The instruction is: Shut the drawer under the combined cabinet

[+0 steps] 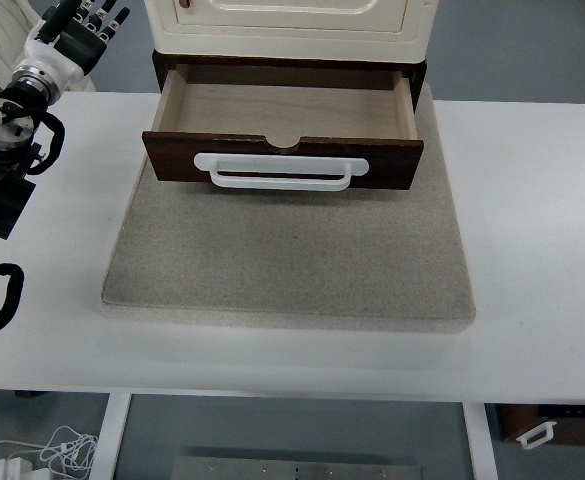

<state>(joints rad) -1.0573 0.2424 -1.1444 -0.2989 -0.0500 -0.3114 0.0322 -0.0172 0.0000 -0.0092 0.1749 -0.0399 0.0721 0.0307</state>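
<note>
From my remote station I saw the drawer (284,108) pulled out beneath the cream cabinet (290,22), its white handle (280,172) facing me, over a grey mat (290,258) on the white table (532,250). My left hand (80,30) hovered upper left, fingers spread, holding nothing, apart from the drawer.

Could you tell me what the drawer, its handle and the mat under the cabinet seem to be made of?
Drawer: apparently wood, dark glossy front, pale matte interior with faint grain. Handle: smooth white, probably plastic. Mat: grey-beige, speckled matte texture, likely felt or foam.
</note>
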